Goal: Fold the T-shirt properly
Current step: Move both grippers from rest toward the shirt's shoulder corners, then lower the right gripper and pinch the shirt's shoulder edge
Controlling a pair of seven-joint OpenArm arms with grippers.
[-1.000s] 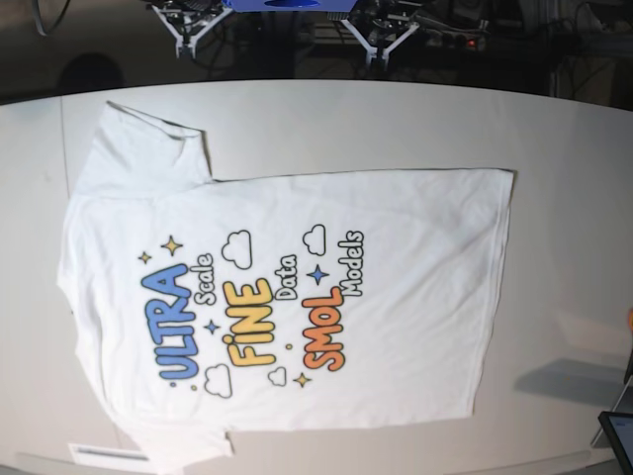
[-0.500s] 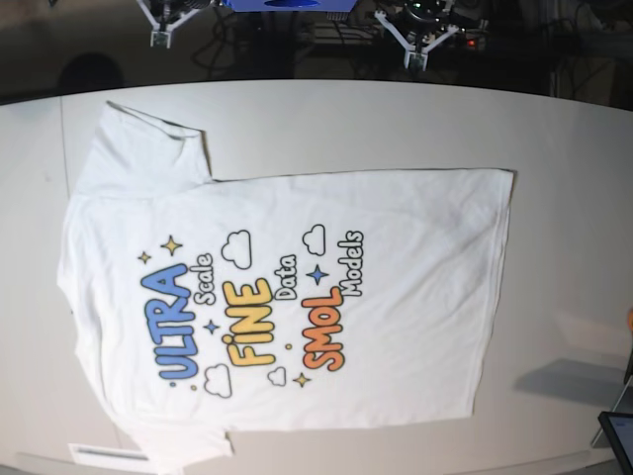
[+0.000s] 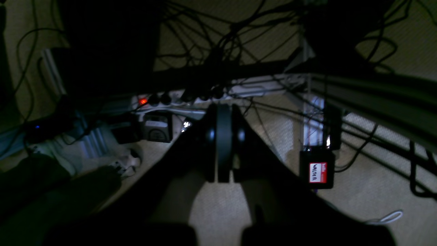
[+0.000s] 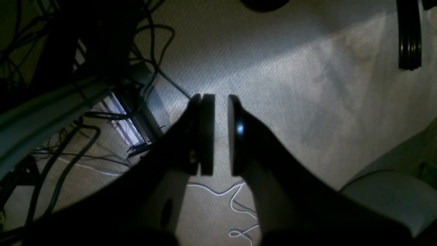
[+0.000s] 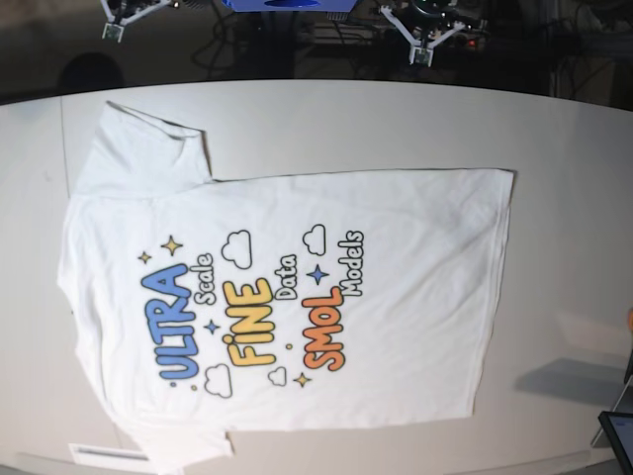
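The white T-shirt (image 5: 287, 297) lies spread flat on the table (image 5: 554, 148), print facing up, collar side to the left and hem to the right. One sleeve points toward the far edge and the other reaches the near edge. Both grippers hang beyond the far edge, clear of the cloth. My left gripper (image 5: 421, 54) is at the upper right; in the left wrist view (image 3: 220, 143) its jaws press together over the floor, holding nothing. My right gripper (image 5: 114, 30) is at the upper left; in the right wrist view (image 4: 221, 133) a narrow gap shows between its fingers, with nothing in it.
A dark tablet-like device (image 5: 618, 435) stands at the table's near right corner and a white strip (image 5: 104, 455) lies by the near left edge. Under the arms are tangled cables, a power strip (image 3: 177, 99) and a small labelled black box (image 3: 316, 169).
Both grippers have drifted apart along the far side, the right one toward the view's left, the left one toward the view's right. The T-shirt has not moved.
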